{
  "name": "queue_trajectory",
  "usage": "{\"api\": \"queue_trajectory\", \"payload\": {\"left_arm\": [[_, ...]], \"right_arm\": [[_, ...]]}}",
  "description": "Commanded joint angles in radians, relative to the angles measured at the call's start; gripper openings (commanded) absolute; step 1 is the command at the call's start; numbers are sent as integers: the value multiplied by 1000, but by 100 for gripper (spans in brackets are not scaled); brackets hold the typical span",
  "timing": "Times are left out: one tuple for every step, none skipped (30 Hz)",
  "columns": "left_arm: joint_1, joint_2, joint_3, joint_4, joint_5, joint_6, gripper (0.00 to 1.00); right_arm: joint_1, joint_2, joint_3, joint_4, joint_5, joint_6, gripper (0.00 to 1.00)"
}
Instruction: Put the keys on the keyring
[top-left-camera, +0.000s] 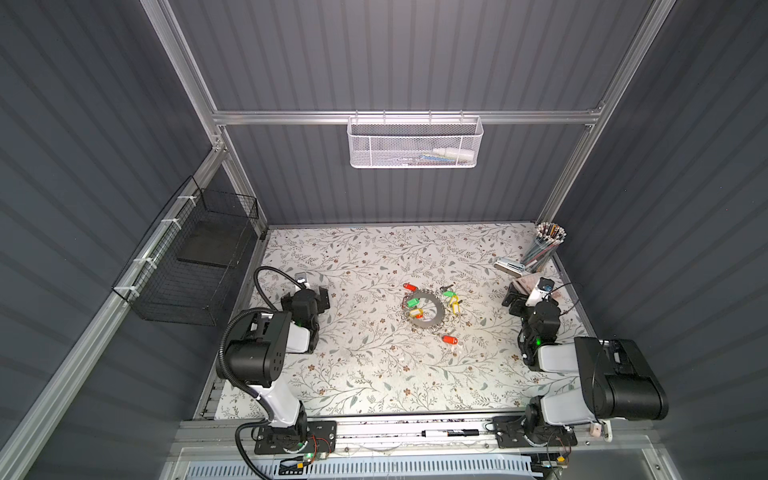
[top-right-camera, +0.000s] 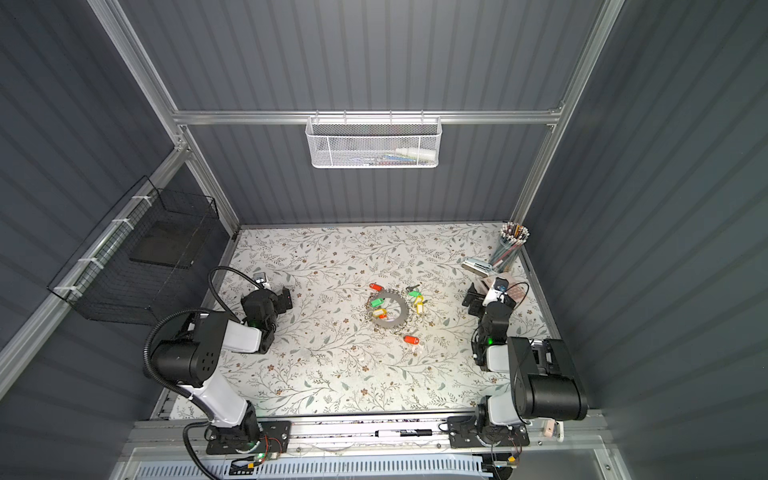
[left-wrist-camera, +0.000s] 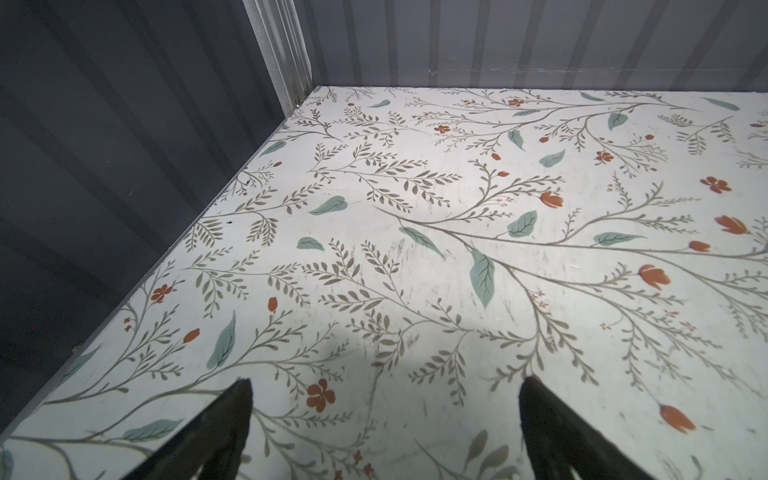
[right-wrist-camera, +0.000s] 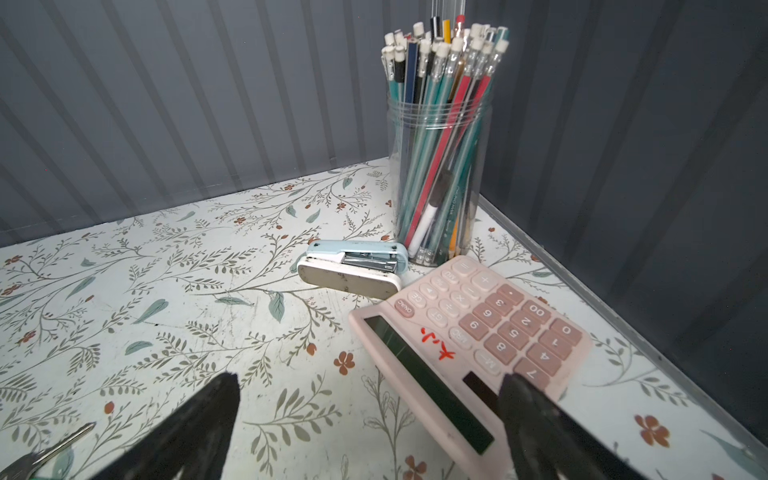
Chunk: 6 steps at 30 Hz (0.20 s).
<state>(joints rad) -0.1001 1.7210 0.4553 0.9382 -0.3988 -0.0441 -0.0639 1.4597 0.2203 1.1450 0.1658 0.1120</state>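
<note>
The left arm and right arm look alike: bulky black joint housings joined by smooth white links. A ribbed black hose runs along the left arm and loops in behind the left gripper. A thin black wire arcs behind the right gripper. A green light glows just back of each gripper. The fingers are matte black, tapering to narrow tips. Each base plate is flat and black, with screws and red wiring.
</note>
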Motion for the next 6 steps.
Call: {"api": "queue_trajectory", "payload": {"left_arm": [[0, -5, -6, 16, 1, 12, 100], [0, -5, -6, 16, 3, 12, 100], [0, -5, -6, 16, 2, 12, 100], [0, -6, -6, 16, 3, 12, 100], [0, -5, -6, 15, 2, 12, 100], [0, -6, -6, 15, 3, 13, 100]], "right_arm": [[4, 6, 7, 24, 5, 7, 99], [4, 4, 27, -16, -3, 2, 99], [5, 1, 59, -81, -12, -3, 99], [9, -3, 78, -120, -13, -6, 99], [8, -3, 73, -111, -13, -5, 99], [7, 0, 68, -93, -16, -5, 99]]}}
